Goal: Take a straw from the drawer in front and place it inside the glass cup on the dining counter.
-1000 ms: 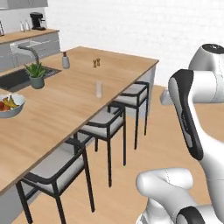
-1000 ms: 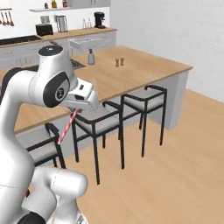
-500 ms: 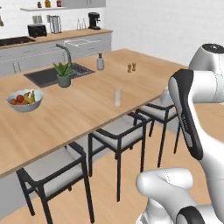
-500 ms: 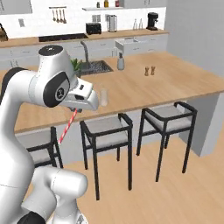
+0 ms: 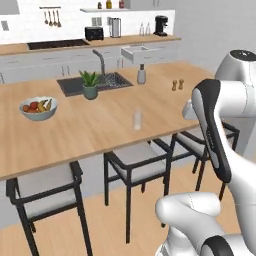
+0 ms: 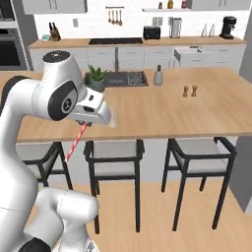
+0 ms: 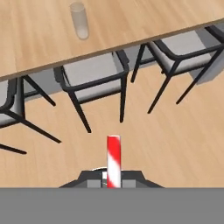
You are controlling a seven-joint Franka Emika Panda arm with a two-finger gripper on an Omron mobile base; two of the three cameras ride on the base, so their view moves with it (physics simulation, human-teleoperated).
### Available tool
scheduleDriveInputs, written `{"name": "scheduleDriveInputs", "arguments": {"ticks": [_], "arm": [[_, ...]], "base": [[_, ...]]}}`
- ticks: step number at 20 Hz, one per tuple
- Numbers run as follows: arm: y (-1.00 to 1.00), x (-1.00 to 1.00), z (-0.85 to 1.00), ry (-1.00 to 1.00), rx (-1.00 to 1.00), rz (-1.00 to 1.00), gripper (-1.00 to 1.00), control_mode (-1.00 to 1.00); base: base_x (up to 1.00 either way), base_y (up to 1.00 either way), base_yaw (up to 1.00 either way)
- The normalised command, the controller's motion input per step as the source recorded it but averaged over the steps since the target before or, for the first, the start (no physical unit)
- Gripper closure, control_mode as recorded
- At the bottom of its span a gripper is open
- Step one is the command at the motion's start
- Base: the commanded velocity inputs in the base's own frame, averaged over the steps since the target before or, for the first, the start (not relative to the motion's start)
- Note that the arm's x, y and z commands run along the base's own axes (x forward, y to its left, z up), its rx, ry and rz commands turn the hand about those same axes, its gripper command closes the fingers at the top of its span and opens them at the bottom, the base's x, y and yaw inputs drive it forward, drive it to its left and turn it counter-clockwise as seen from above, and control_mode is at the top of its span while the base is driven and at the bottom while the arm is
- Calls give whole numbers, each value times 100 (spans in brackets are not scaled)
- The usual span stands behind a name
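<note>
While the arm hangs over the wooden floor in front of the stools, its gripper (image 7: 113, 178) sits at the bottom middle of the hand view, clenched on the straw (image 7: 113, 160), which pokes straight up from between the dark tips with red and white stripes. From the right base camera that same straw (image 6: 76, 141) slants down and to the left out of the white hand, left of centre in the frame, in front of the dining counter (image 6: 162, 115).

At the upper left of the hand view stands the glass cup (image 7: 80, 20), upright on the light wood, well apart from the straw. From the left base camera the cup (image 5: 137, 120) sits just above the middle of the picture, near the counter's front edge, above a dark-framed stool (image 5: 135, 165).

Further back, in the upper middle of the left base picture, the drawer (image 5: 140, 53) stands pulled out from the cabinets along the wall. A bowl of fruit (image 5: 38, 107) rests on the counter at the left, and a small potted plant (image 5: 90, 84) stands by the sink (image 5: 95, 84).
</note>
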Motion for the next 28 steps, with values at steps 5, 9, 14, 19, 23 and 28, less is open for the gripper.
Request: {"name": "scheduleDriveInputs", "arguments": {"ticks": [5,9,14,19,23,28], "arm": [[0,0,0,0,0,0,100,100],[0,0,0,0,0,0,100,100],[0,0,0,0,0,0,100,100],[0,0,0,0,0,0,100,100],[0,0,0,0,0,0,100,100],[1,48,2,5,2,3,100,-100]], "base": [[27,-90,49],[61,-69,46],[94,-36,32],[100,-2,6],[100,0,0],[40,1,0]]}}
